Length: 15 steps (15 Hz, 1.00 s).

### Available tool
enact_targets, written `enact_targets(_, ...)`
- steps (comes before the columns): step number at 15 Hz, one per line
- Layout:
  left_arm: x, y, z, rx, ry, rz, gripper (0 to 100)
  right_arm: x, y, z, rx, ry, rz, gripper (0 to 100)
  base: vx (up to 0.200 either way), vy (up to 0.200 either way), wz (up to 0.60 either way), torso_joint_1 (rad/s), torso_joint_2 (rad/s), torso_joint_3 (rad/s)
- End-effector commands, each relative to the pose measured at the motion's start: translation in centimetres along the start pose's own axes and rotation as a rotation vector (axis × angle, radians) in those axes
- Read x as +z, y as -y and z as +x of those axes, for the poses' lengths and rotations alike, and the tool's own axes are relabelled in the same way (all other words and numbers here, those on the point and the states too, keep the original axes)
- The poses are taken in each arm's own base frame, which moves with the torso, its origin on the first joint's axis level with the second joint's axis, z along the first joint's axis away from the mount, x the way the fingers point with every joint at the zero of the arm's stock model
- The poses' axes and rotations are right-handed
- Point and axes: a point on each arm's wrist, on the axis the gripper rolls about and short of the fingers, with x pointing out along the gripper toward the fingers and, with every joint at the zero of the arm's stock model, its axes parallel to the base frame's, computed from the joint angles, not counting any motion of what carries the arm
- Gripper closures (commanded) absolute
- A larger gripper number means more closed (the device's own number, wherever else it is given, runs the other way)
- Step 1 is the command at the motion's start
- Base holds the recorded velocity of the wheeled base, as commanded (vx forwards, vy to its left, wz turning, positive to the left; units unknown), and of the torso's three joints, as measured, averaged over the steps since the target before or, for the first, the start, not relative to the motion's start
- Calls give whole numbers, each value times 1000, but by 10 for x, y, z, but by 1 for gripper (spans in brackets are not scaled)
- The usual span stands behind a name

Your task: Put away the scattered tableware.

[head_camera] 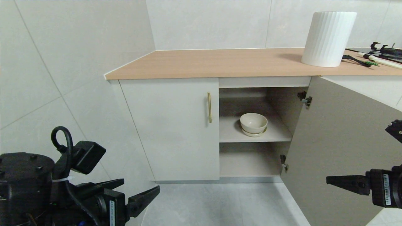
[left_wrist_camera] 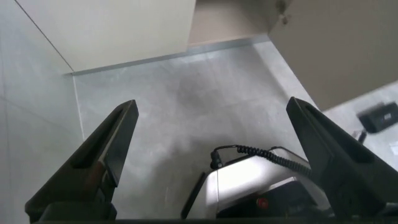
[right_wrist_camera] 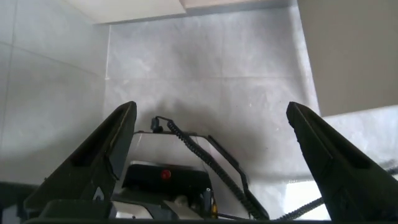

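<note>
A beige bowl (head_camera: 253, 122) sits on a small plate (head_camera: 253, 133) on the middle shelf (head_camera: 229, 133) of the open cabinet. Its right door (head_camera: 333, 141) stands swung out, while the left door (head_camera: 172, 128) is closed. On the countertop (head_camera: 220, 62) at the far right lie some utensils (head_camera: 366, 61). My left gripper (head_camera: 139, 185) hangs low at the lower left, open and empty, over the floor (left_wrist_camera: 211, 106). My right gripper (head_camera: 358, 153) is at the right edge beside the open door, open and empty, also above the floor (right_wrist_camera: 211, 109).
A tall white ribbed container (head_camera: 328, 37) stands on the counter's right part, with a black stove grate (head_camera: 384, 49) behind the utensils. The lower shelf (head_camera: 248, 164) holds nothing. A tiled wall (head_camera: 62, 62) closes the left side; grey floor (head_camera: 220, 204) lies before the cabinet.
</note>
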Motion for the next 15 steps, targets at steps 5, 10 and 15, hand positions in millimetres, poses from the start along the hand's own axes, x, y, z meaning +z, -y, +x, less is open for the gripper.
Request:
enact_targets(5,-1,0,1,2,-7,1,0,-18,19,-33,-6,3,6,0,0,-200,0,8,4,0)
enact_targets(10,-1,0,-1,-1,1,0,0,-28,35,-47,-68,13,52,0,0,-160,0,1,-3,1)
enact_targets(15,-1,-1,-1,1,3,-3,0,-20,58,-45,-326,72,228,0,0,0,0,0,0,0)
